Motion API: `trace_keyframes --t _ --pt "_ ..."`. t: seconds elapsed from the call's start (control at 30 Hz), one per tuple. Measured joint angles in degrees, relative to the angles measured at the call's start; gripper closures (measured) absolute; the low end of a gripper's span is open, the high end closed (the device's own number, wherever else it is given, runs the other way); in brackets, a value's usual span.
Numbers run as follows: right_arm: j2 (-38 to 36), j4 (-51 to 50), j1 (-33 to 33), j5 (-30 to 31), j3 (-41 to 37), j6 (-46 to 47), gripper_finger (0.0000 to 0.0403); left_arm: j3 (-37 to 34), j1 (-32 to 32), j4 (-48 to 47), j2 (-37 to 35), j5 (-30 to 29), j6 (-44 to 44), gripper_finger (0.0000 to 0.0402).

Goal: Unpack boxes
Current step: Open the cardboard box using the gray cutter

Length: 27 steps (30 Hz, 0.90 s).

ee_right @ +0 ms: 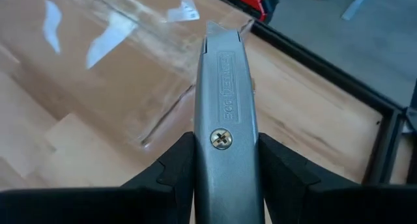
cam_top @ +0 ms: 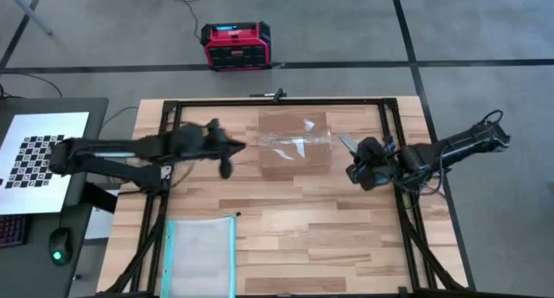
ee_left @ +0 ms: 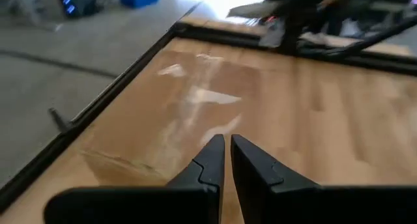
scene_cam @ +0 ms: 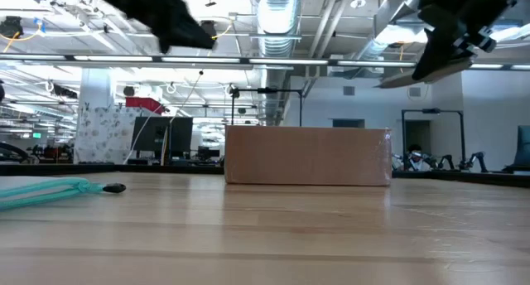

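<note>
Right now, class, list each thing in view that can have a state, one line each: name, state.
Box: shut, flaps taped, flat on the table.
Left gripper: shut, empty, raised beside the box.
Right gripper: shut on the knife, raised on the box's other side.
Knife: held, blade pointing at the box.
Pouch: lying flat near the table's edge.

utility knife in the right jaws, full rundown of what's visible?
The utility knife is a grey metal body with a cross-head screw, stamped lettering and a short blade tip at the front. The right gripper clamps it on both sides, holding it in the air off the table, blade pointing toward the taped cardboard box. It touches nothing else.
</note>
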Motion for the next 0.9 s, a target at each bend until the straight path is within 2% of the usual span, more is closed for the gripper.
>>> trace_keyframes --t 0.2,0.3,0.47,0.67,0.9 --pt "-1.8 3.8 -7.1 -2.9 0.0 -13.6 0.0279 10.5 5.3 0.4 18.9 3.5 2.3 0.0389" --pt "-2.0 3.8 -10.6 -6.0 0.0 -19.9 0.0279 14.0 6.2 0.5 27.2 3.9 -0.4 0.0389" --pt "-2.4 7.4 -14.9 -8.6 -1.6 -30.7 0.0279 17.7 6.1 -0.5 35.8 6.9 -0.9 0.0389" --pt "-2.4 12.5 -18.3 -16.6 -5.0 -37.5 0.0279 19.2 5.9 -14.2 35.8 5.5 3.3 0.0389" --pt "-2.4 14.9 -18.5 -18.7 -6.3 -42.3 0.0279 18.8 6.0 -29.6 28.3 2.7 18.9 0.0389"
